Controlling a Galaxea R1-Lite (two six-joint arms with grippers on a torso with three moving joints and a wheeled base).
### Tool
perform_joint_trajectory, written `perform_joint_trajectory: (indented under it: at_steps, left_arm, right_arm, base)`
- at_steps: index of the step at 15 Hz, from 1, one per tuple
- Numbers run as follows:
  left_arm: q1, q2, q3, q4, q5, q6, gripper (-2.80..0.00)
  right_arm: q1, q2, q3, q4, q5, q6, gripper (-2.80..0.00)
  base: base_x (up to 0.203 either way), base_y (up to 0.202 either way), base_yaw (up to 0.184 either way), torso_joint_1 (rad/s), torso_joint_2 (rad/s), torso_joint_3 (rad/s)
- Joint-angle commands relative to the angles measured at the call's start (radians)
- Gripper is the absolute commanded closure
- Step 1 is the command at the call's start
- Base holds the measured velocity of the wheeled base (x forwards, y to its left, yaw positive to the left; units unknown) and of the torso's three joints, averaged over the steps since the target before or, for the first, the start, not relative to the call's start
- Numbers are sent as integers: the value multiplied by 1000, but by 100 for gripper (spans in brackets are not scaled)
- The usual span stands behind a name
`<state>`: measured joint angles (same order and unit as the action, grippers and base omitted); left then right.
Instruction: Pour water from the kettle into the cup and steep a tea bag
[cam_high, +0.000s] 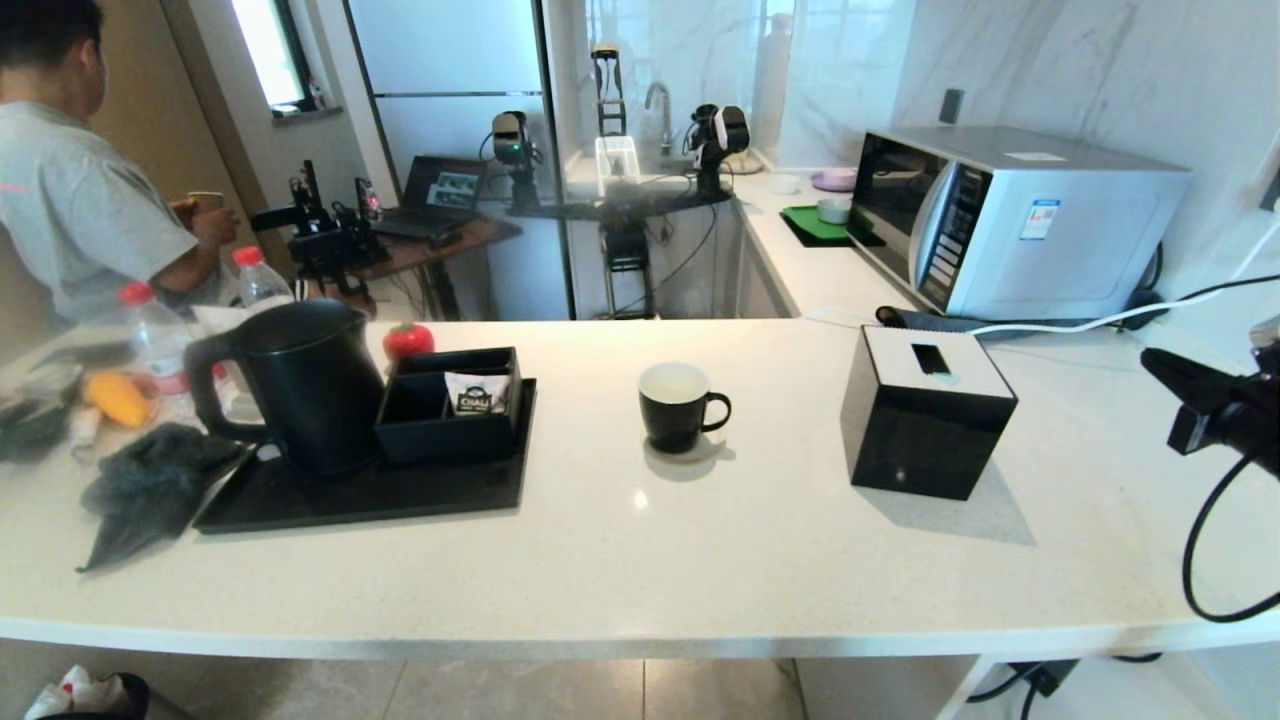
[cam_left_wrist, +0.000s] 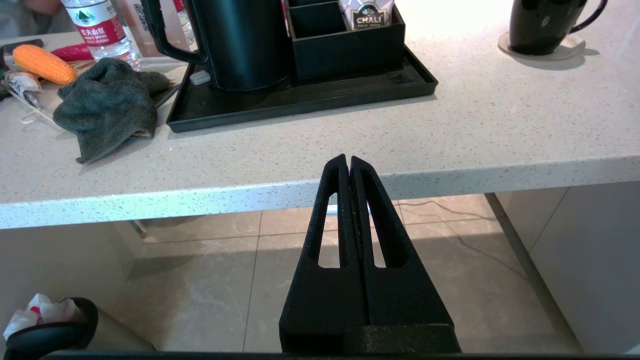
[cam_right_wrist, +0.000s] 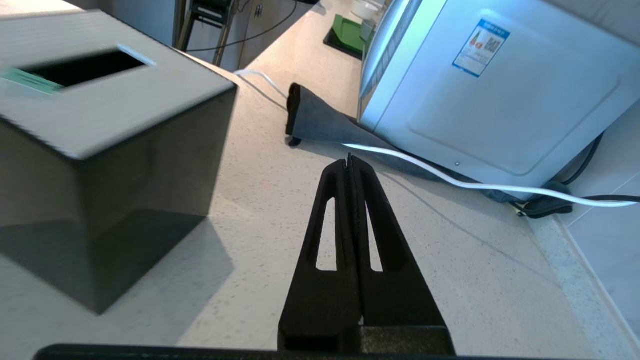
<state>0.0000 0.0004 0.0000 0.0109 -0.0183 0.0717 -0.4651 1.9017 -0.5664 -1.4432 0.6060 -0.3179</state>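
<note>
At far left on the white surface (cam_high: 640, 560): a water bottle (cam_high: 150, 335), an orange corn cob (cam_high: 117, 397), a crumpled dark cloth (cam_high: 150, 485).

Next, a black tray (cam_high: 400, 490), carrying the kettle (cam_high: 305, 385) upright at its left end, handle facing left, with a black compartment box (cam_high: 450, 405) touching the kettle's right side. In the box's right compartment, a white "CHALI" sachet (cam_high: 477, 393) standing on edge. Behind the box, a red tomato-like item (cam_high: 408, 339).

Just off the surface's near edge and above its height, seen only from the left wrist camera: the left tool (cam_left_wrist: 348, 162), fingers pressed fully together, holding nothing, pointed toward the tray from over the floor.

Near the middle, well apart from the tray: the cup (cam_high: 677, 405), upright on a pale coaster (cam_high: 690, 452), handle to the right, white inside showing. No telling whether any tea bag lies within.

Further right, a black cube tissue box (cam_high: 925, 410) with a white slotted top.

Behind, a silver microwave (cam_high: 1010, 220) on a dark mat, a white cable (cam_high: 1100, 320) trailing in front.

At the far right edge, above the surface and beside the tissue box: the right tool (cam_right_wrist: 350, 162), fingers likewise closed tight on nothing, aimed toward the microwave's base.
</note>
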Motion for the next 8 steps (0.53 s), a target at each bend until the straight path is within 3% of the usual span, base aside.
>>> perform_joint_trajectory:
  at_steps: [1, 6, 8]
  left_arm:
    - [0, 0, 0, 0, -2, 0, 0]
    - [0, 0, 0, 0, -1, 0, 0]
    - [0, 0, 0, 0, -1, 0, 0]
  right_arm:
    - [0, -158, 107, -9, 4, 5, 0]
    - [1, -467, 323, 14, -7, 73, 0]
    - [5, -577, 382, 71, -55, 87, 0]
  base:
    - [0, 0, 0, 0, 0, 0]
    - [0, 0, 0, 0, 0, 0]
    - [0, 0, 0, 0, 0, 0]
